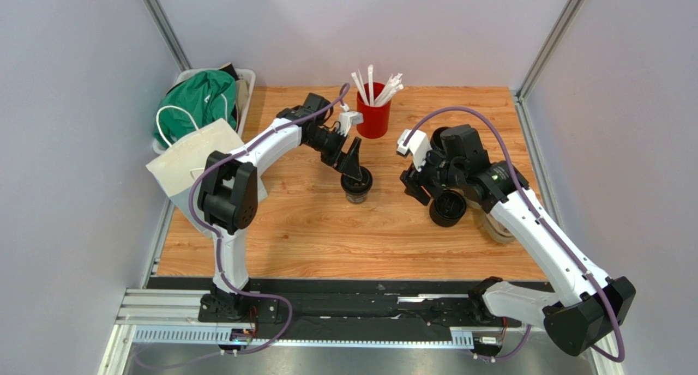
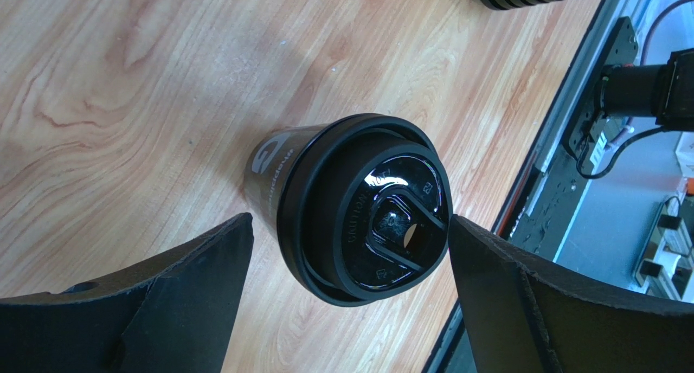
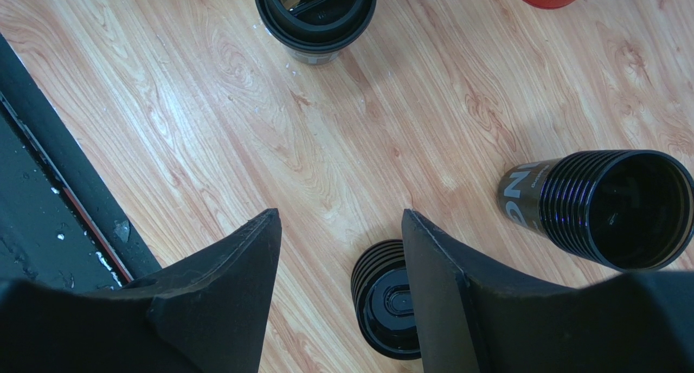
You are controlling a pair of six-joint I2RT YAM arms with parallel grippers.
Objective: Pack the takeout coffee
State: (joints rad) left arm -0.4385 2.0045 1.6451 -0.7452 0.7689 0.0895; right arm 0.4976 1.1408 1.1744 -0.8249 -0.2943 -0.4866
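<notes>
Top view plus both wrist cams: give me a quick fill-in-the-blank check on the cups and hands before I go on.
The red cup holds white ___.
The left hand, open, straddles a black cup whose lid is ___.
The right hand is ___ and grips nothing.
The white paper bag lies at the ___ edge of the table.
Missing words: straws; on; open; left.

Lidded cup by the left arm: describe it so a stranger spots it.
Start at the red cup of straws on the wooden table. Just nearer the arms stands a black coffee cup, between the left end effector's open fingers. Unlike the ribbed lid stack rightward, it is one lidded cup.
</notes>
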